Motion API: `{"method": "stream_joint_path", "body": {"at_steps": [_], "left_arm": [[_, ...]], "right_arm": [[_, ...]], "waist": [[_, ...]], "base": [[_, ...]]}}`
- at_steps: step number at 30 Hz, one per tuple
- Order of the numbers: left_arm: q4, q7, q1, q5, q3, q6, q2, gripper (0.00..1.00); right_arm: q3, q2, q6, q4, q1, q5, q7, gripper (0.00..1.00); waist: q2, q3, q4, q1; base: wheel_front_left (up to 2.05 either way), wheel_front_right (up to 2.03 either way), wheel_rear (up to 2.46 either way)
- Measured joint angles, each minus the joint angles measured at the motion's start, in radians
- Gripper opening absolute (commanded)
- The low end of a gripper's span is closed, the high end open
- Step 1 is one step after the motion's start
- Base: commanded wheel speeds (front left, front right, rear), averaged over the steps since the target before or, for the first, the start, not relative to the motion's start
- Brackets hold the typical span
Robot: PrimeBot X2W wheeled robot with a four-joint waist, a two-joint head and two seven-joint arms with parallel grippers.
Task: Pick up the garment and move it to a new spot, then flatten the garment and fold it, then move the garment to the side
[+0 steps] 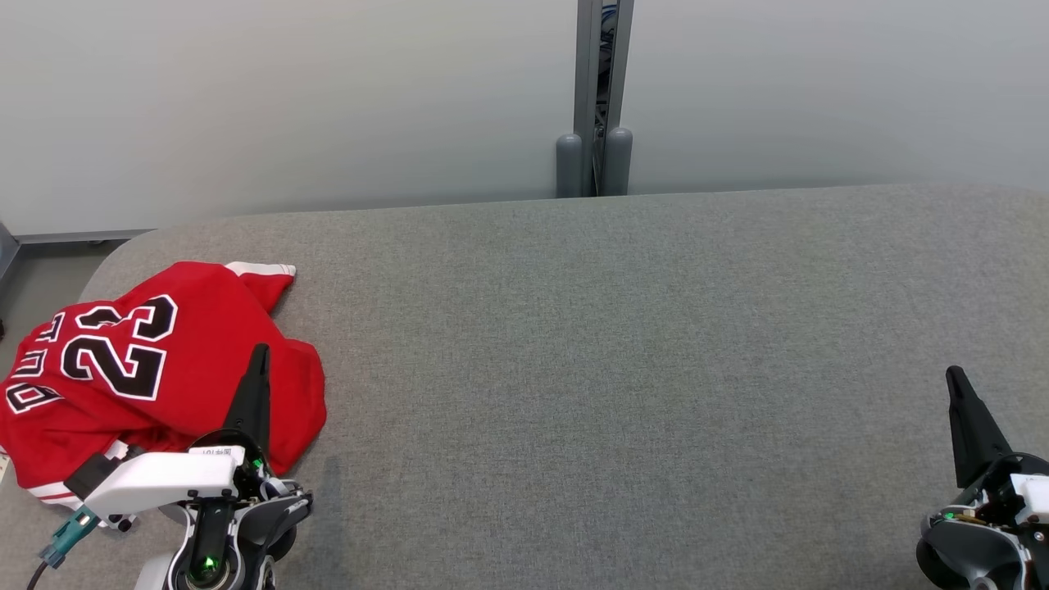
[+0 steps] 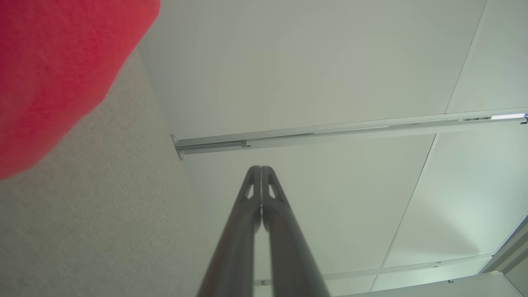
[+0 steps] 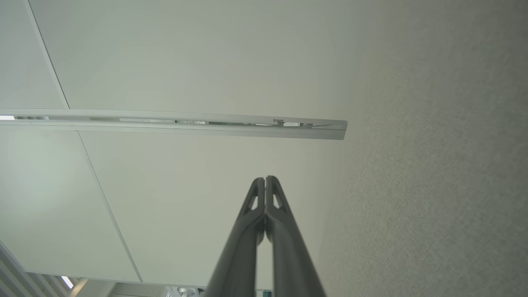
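Observation:
The garment [image 1: 147, 360] is a red jersey with black and white number 23, lying crumpled at the left end of the grey table [image 1: 623, 360]. My left gripper [image 1: 261, 352] stands shut at the lower left, its tips in front of the jersey's right edge, holding nothing. In the left wrist view the shut left gripper [image 2: 261, 168] points at the pale wall, with the garment [image 2: 53, 70] as a red blur at the upper left. My right gripper [image 1: 953, 374] is shut and empty at the lower right, far from the jersey. The right wrist view shows the shut right gripper [image 3: 265, 178].
A pale partition wall [image 1: 287, 98] runs behind the table, with a grey vertical post [image 1: 602, 98] at its join. Floor [image 1: 41, 279] lies beyond the table's rounded left corner. A broad stretch of grey tabletop spreads between the two grippers.

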Motion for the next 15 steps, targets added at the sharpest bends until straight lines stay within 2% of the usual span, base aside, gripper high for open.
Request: {"method": "stream_joint_path", "body": {"at_steps": [15], "left_arm": [[0.0, 0.0, 0.0, 0.0, 0.0, 0.0, 0.0, 0.0]], "right_arm": [[0.0, 0.0, 0.0, 0.0, 0.0, 0.0, 0.0, 0.0]], "waist": [[0.0, 0.0, 0.0, 0.0]], "base": [[0.0, 0.0, 0.0]]}}
